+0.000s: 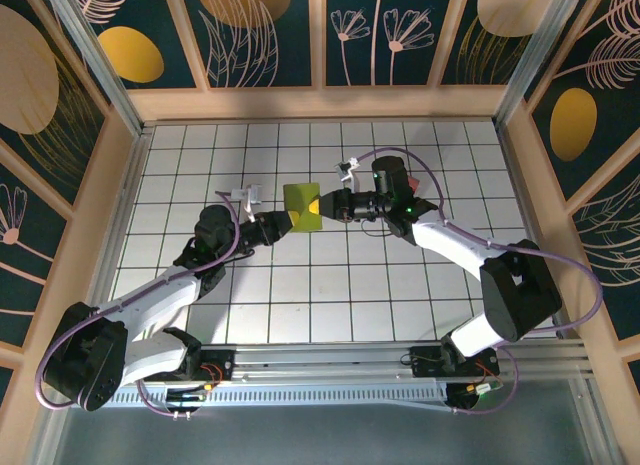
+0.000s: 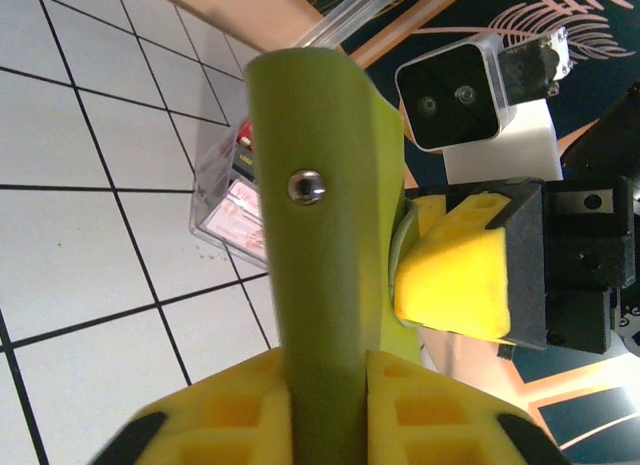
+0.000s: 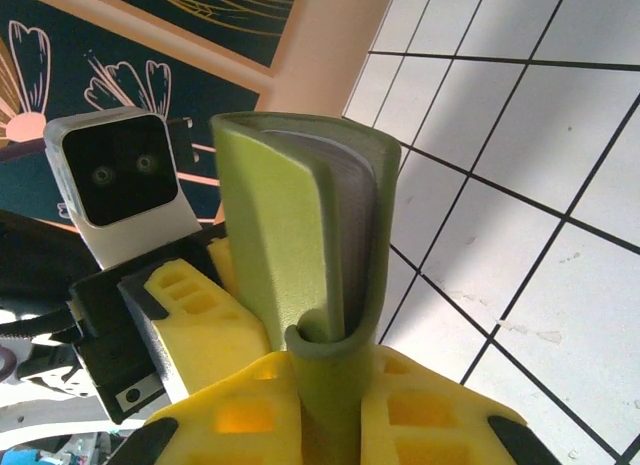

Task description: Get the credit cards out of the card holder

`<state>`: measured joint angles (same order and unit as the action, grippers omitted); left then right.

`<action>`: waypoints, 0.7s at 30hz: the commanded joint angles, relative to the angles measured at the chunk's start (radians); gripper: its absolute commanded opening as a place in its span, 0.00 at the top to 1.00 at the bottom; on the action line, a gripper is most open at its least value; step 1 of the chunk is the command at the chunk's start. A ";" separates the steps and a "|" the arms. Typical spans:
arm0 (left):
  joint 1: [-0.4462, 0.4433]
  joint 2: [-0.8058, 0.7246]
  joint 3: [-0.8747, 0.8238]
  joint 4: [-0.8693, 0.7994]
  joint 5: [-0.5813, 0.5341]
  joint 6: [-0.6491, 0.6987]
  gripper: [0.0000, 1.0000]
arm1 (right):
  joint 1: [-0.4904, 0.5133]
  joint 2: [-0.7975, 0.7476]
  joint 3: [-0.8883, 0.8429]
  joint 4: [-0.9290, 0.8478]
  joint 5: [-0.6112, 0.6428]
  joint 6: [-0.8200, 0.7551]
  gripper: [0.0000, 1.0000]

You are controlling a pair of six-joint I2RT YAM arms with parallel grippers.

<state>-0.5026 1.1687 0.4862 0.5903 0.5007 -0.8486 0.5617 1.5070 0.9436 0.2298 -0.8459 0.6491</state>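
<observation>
left gripper (image 1: 283,223): one; its two fingers pinch the card holder (image 1: 303,206) at its left edge.
card holder: one, yellow-green, partly folded, held between both grippers.
right gripper (image 1: 332,207): one; its two fingers pinch the card holder's right edge.

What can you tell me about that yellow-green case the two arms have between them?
The card holder is a flat yellow-green folding case, matte like soft leather, with a paler lining inside. One cover curves over at the fold. A small round metal snap stud sits on one flap. It appears to be held on edge above the middle of the white tiled table. The left gripper pinches one flap and the right gripper pinches the other side.
</observation>
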 commanded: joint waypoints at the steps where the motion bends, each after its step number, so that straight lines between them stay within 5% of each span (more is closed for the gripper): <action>1: -0.002 -0.003 0.006 0.036 0.015 0.068 0.94 | 0.014 -0.018 0.038 -0.048 0.024 -0.046 0.87; 9: -0.010 -0.097 -0.008 -0.066 -0.131 0.201 1.00 | 0.016 -0.105 0.072 -0.271 0.415 -0.083 0.58; 21: -0.093 -0.116 -0.037 -0.049 -0.301 0.219 1.00 | 0.198 -0.109 0.210 -0.483 0.834 -0.019 0.56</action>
<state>-0.5865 1.0412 0.4450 0.5121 0.2420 -0.6540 0.7216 1.3945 1.0897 -0.1776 -0.1593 0.6121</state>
